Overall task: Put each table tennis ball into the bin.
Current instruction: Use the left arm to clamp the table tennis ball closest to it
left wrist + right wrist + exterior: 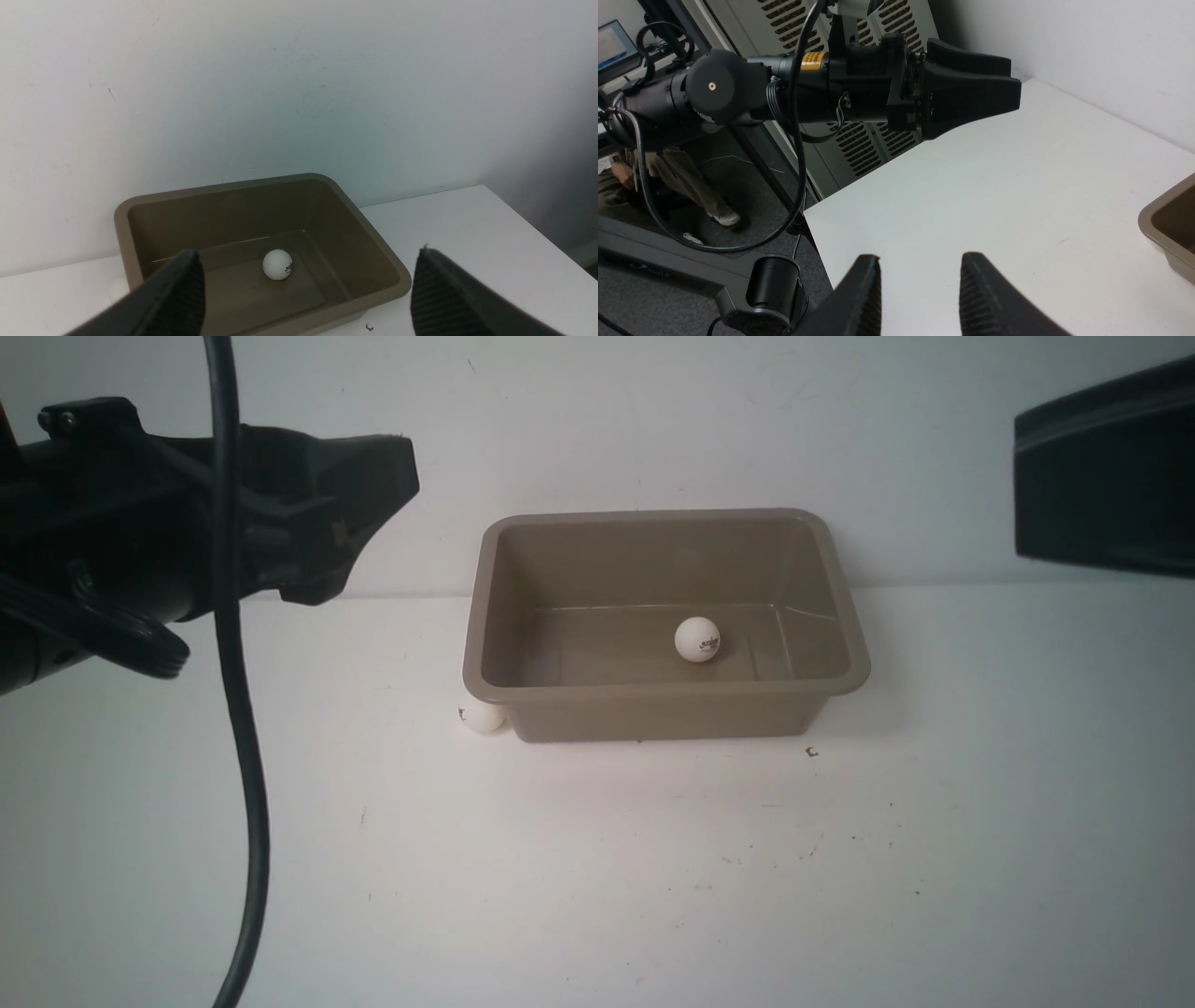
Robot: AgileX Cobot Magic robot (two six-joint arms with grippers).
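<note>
Nearest to me is the bare white table (597, 877), with a black cable (245, 784) hanging in front of it on the robot's left side. Further in, one table tennis ball (483, 717) lies on the table against the near-left corner of the bin (653, 693), partly under its flared rim. A second ball (697, 639), with a dark printed logo, already lies on the bin's floor, toward its right side. A third ball I cannot find in any view. The left gripper (307, 254) hangs high in the air with its jaws spread wide and nothing between them. The right gripper (922, 259) is off to the side, well apart from the bin, its jaws with only a narrow gap, also empty. I think such a ball is very light, with a stiff but thin shell, smooth and quick to roll away. It is best taken across its widest middle with gentle pressure. The rim above this ball leaves little room, so the fingers probably must come from its open sides.
</note>
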